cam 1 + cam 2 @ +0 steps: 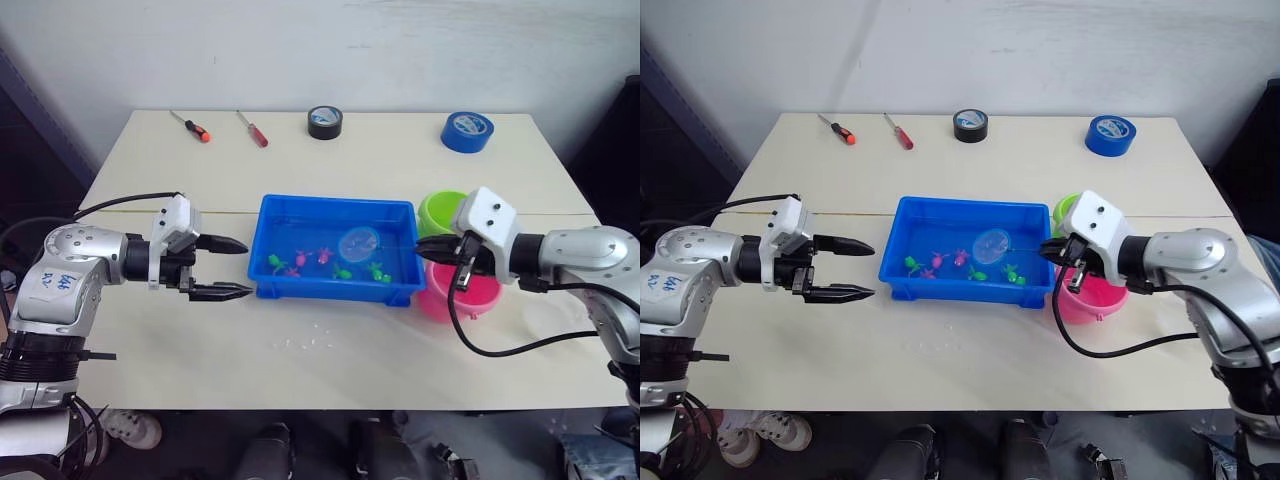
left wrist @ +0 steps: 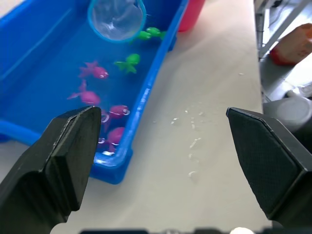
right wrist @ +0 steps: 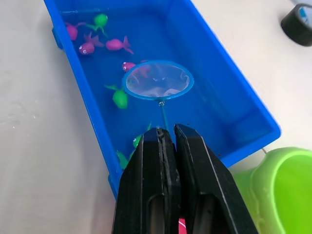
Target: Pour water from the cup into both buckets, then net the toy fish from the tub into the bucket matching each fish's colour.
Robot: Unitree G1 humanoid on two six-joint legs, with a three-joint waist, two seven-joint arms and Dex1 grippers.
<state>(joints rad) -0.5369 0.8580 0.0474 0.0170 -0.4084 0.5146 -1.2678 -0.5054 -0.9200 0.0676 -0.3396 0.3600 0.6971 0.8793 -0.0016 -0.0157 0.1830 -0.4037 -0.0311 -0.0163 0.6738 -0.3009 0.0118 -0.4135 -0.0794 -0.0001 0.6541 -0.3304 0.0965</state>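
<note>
Right wrist view puts your right gripper (image 3: 168,134) with its jaws pressed together on the thin handle of a small net (image 3: 157,80), whose hoop hangs just ahead of them over the water in the tub (image 3: 234,105). Your left gripper (image 1: 228,268) waits off the tub's near-left end, jaws spread wide and holding nothing. Watch the handle: it is thin and gripped near its end, so the hoop could twist or slip as you scoop, and a fish may slide off the shallow mesh before it reaches a bucket. Lifting too fast would also sling more water onto the desk (image 1: 330,375), already spotted with drops (image 1: 305,340) in front of the tub. Beside the right jaws sit two buckets, the pink bucket (image 1: 455,300) directly under the wrist and the green bucket (image 1: 440,208) just beyond it. I count about four pink fish (image 3: 118,45) and four green fish (image 3: 119,98), though some overlap. Farthest off lie two screwdrivers (image 1: 190,126) and two tape rolls (image 1: 467,131).
</note>
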